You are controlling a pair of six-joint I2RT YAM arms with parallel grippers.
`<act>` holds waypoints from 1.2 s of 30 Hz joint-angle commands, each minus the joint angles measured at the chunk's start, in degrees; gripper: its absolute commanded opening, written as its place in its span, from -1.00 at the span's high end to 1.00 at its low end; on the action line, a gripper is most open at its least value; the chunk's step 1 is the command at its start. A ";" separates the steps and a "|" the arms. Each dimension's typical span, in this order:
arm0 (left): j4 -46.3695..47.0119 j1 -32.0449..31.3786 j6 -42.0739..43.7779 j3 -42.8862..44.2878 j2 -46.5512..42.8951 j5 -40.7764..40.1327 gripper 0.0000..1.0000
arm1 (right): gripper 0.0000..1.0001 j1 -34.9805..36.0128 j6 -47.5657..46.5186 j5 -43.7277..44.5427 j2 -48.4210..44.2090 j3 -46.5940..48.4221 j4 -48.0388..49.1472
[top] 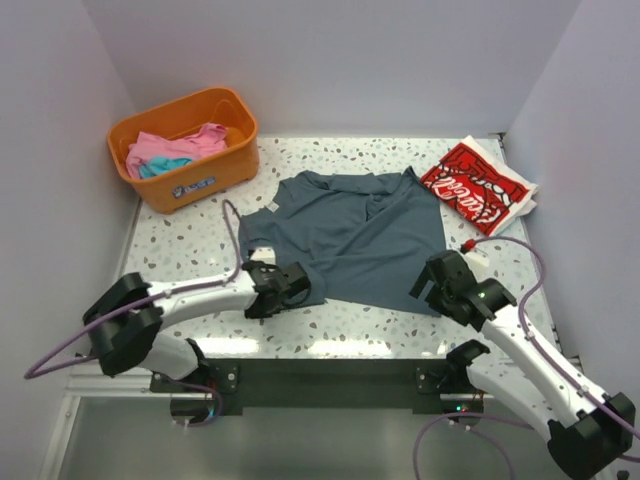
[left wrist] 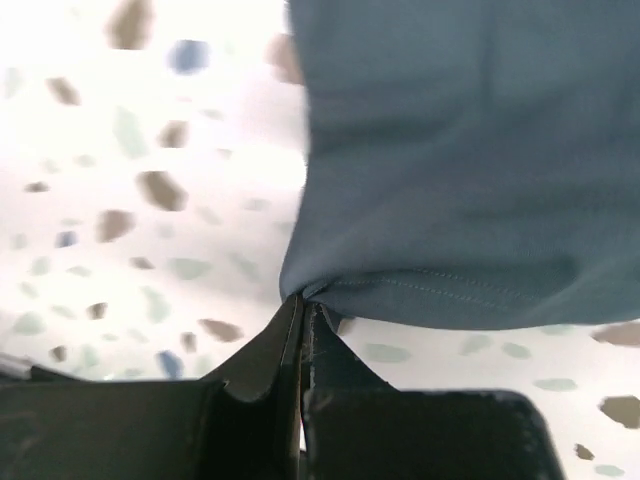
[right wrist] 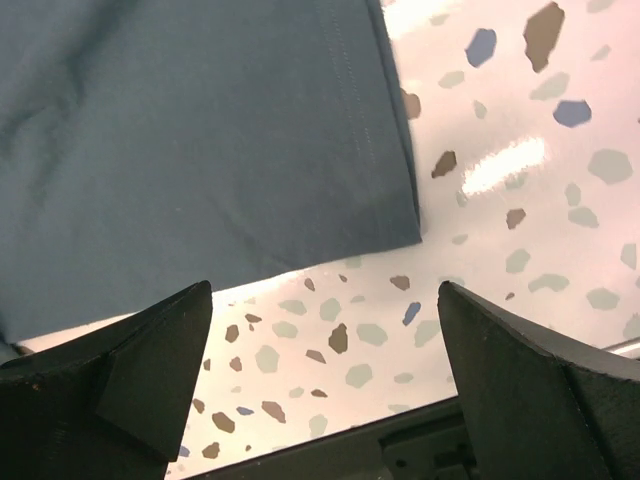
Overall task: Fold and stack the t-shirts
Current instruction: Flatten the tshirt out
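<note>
The dark slate-blue t-shirt [top: 355, 230] lies spread and rumpled on the table's middle. My left gripper [top: 297, 285] is shut on its near left hem corner; the left wrist view shows the pinched hem [left wrist: 420, 290] at my gripper [left wrist: 302, 305]. My right gripper [top: 432, 283] is open and empty just above the table by the shirt's near right corner [right wrist: 390, 215]; in the right wrist view the gripper [right wrist: 325, 300] hangs over bare table. The red t-shirt with white lettering [top: 475, 187] lies folded at the back right. Pink [top: 160, 148] and turquoise [top: 165, 166] shirts lie in the basket.
The orange plastic basket [top: 190, 185] stands at the back left. Walls close the left, back and right sides. The table's near edge and a dark rail [right wrist: 420, 450] lie just below my right gripper. A small red-white thing [top: 469, 243] is part of my right arm's wrist.
</note>
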 commanded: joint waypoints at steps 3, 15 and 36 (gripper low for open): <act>-10.86 9.26 -4.41 -3.11 -13.59 -7.00 1.00 | -0.97 -0.45 9.72 0.49 -3.59 -2.82 -3.62; -16.31 10.76 -9.59 0.50 -12.11 -9.29 1.00 | -0.76 -0.98 12.54 1.88 7.19 -9.96 10.62; -14.28 10.85 -7.30 1.90 -15.80 -8.67 1.00 | 0.49 -4.59 6.74 -0.04 14.08 -13.74 25.40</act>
